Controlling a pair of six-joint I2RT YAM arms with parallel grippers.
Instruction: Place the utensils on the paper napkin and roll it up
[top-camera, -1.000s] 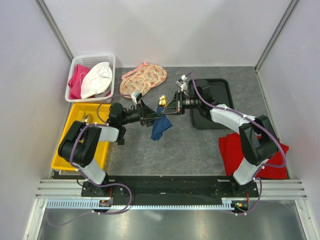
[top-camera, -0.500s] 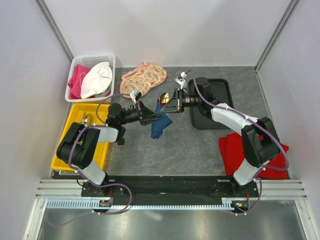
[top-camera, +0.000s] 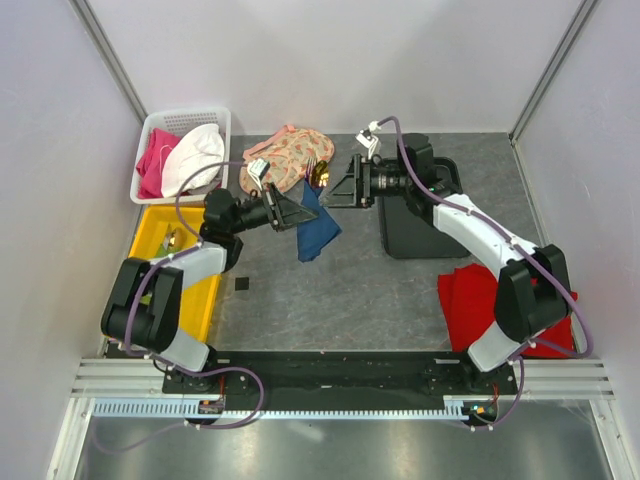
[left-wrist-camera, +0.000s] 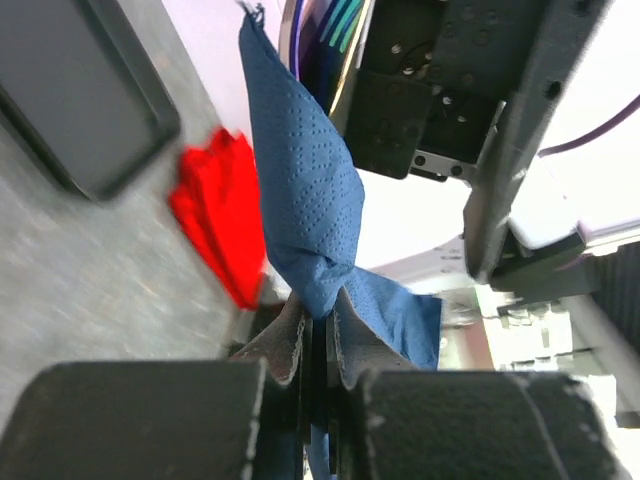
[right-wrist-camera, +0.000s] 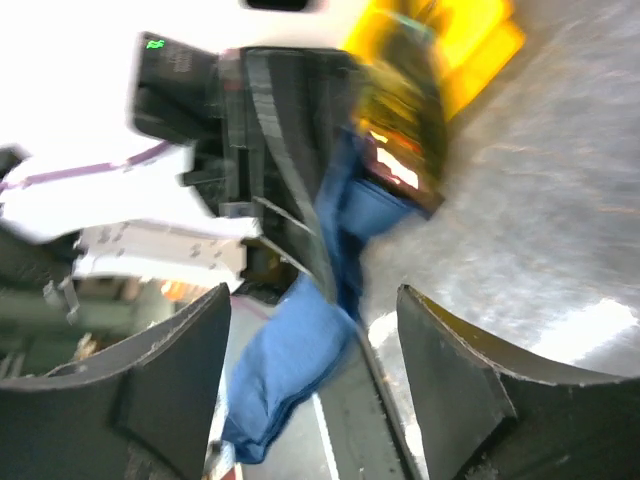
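Left arm (top-camera: 165, 290) and right arm (top-camera: 470, 225) are built from black joints and white shells. Purple cables (top-camera: 262, 395) are looped along both. Right gripper (right-wrist-camera: 312, 295) is fitted with black wedge-shaped fingers (right-wrist-camera: 165, 395).

Bare tabletop (top-camera: 340, 300) near, paper napkin (top-camera: 318, 232) dangling centre, black tray (top-camera: 405, 240) right

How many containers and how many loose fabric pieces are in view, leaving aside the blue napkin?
Containers: 3 (white basket, yellow bin, black tray)
Fabric pieces: 4 (pink cloth, white cloth, floral fabric, red cloth)
Total: 7
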